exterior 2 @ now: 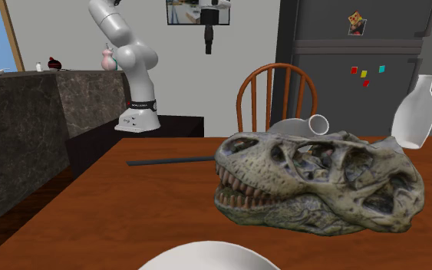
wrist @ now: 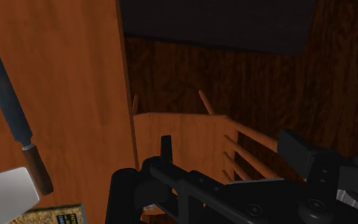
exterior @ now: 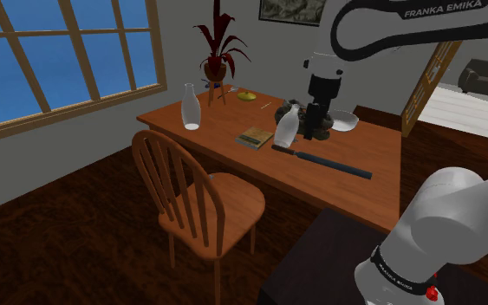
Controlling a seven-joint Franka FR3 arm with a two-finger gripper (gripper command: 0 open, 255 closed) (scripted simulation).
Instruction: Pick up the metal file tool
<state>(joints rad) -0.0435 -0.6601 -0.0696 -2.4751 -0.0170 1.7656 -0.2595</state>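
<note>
The file [exterior: 324, 160] is a long dark bar with a short brown handle, lying flat on the wooden table [exterior: 224, 121] near the edge that faces the stand. It also appears in the second exterior view as a thin dark file [exterior 2: 172, 161] beyond the skull. In the wrist view the file [wrist: 6, 95] runs along the tabletop off to one side of the fingers. My gripper [exterior: 318, 134] hangs well above the table, out by the edge on the chair and stand side. Its fingers [wrist: 165, 149] stand apart with nothing between them. The gripper [exterior 2: 209, 42] is high by the near table edge.
A dinosaur skull [exterior 2: 314, 180], a white bowl [exterior: 346, 121], two white bottles [exterior: 287, 126] [exterior: 190, 108] and a small book [exterior: 255, 137] share the table. A wooden chair [exterior: 203, 195] stands at the table's side. A potted plant [exterior: 220, 52] is at the far end.
</note>
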